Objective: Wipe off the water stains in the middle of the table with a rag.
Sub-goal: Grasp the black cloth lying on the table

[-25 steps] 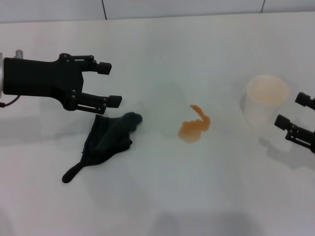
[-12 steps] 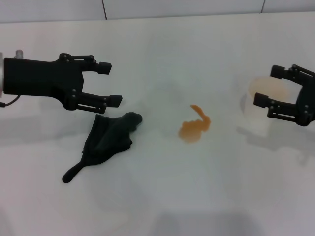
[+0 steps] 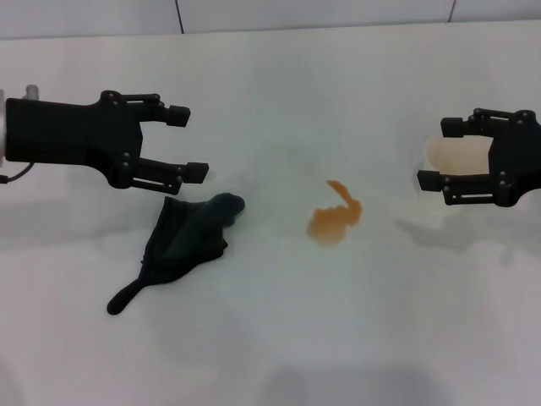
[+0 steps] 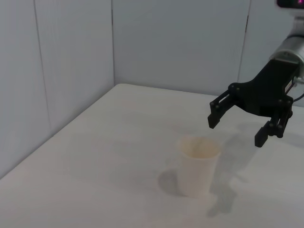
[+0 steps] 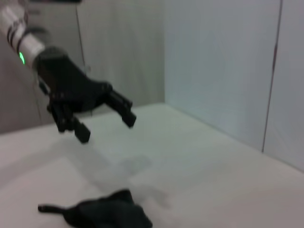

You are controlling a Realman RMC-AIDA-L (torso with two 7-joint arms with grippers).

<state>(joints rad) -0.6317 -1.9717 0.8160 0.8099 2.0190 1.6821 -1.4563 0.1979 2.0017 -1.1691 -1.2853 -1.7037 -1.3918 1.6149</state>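
The water stains (image 3: 334,218) form an orange-brown blotch in the middle of the white table (image 3: 338,330). The dark rag (image 3: 186,237) lies crumpled to their left with its tail pointing to the near left; it also shows in the right wrist view (image 5: 104,213). My left gripper (image 3: 188,142) is open and empty, hovering just above and behind the rag; it also shows in the right wrist view (image 5: 106,127). My right gripper (image 3: 438,154) is open and empty, hovering over the cup at the right; it also shows in the left wrist view (image 4: 237,129).
A white paper cup (image 3: 456,157) stands upright right of the stains, partly covered by my right gripper; it also shows in the left wrist view (image 4: 198,165). Grey wall panels (image 3: 304,13) border the table's far edge.
My right gripper has come in from the right edge, moving up and left until it is over the paper cup. The left arm, rag and stains have not moved.
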